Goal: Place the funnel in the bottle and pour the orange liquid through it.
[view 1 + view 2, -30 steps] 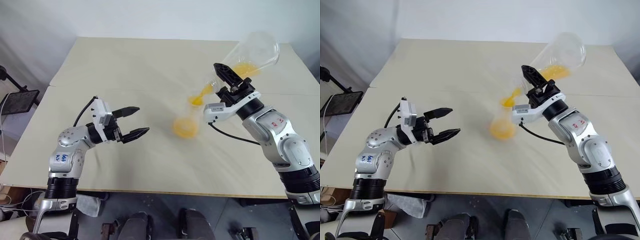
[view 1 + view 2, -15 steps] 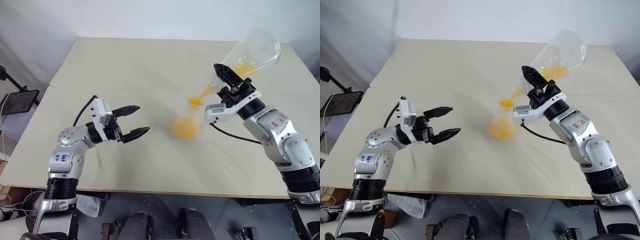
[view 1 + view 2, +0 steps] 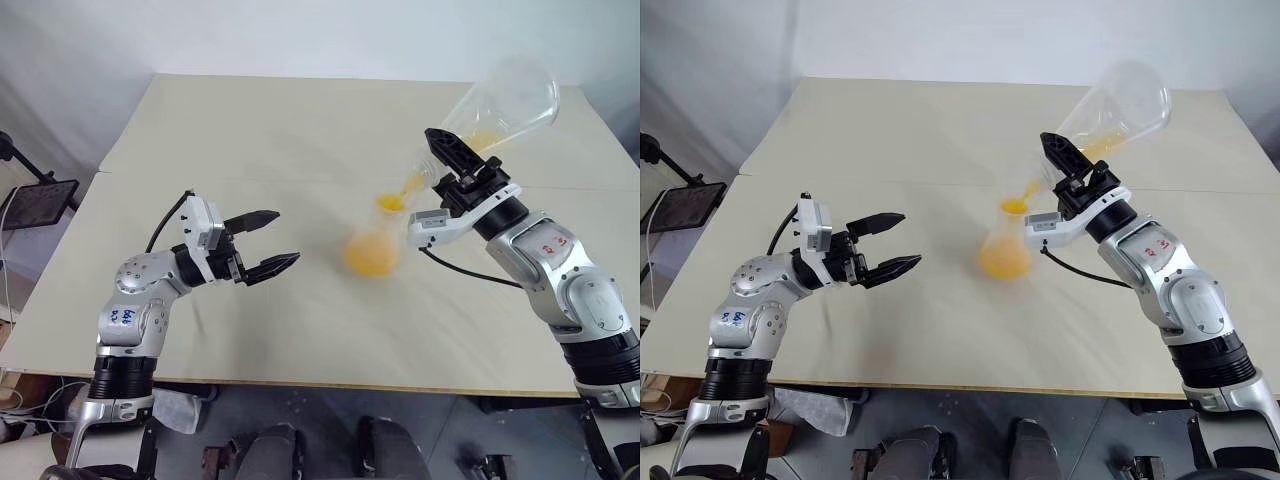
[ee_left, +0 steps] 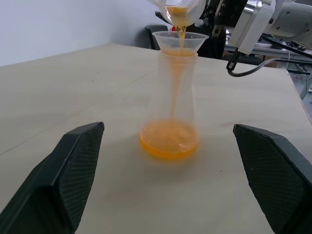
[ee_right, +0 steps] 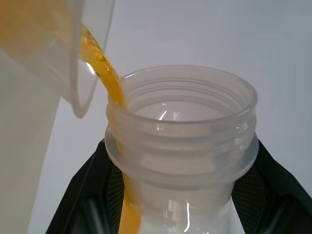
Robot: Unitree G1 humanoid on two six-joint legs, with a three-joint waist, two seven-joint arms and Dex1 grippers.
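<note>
My right pincer (image 3: 445,160) is clamped on the threaded neck of a large clear wide-bodied pouring vessel (image 3: 505,100), which I hold tilted mouth-down above the middle of the bench (image 3: 250,130). My left pincer (image 3: 272,242) hangs with its fingers wide apart and nothing between them, a little way off toward the bench's left side and pointing at the work.

The first half of the job looks done: the small clear plastic funnel (image 4: 180,40) sits upright in the neck of the translucent whitish cone-based bottle (image 4: 170,97), which stands on the bench roughly midway between its left and right edges, nearer the front edge than the back. Pouring is under way. A thin stream of the bright orange liquid (image 4: 169,141) runs from the vessel's lip into the funnel and down through the neck, and a shallow pool has gathered across the bottle's wide base.

What is left, as I judge it, is the rest of the pour: a smaller amount of orange shows in the lower side of the tilted vessel. I see no spill on the bench around the bottle.
</note>
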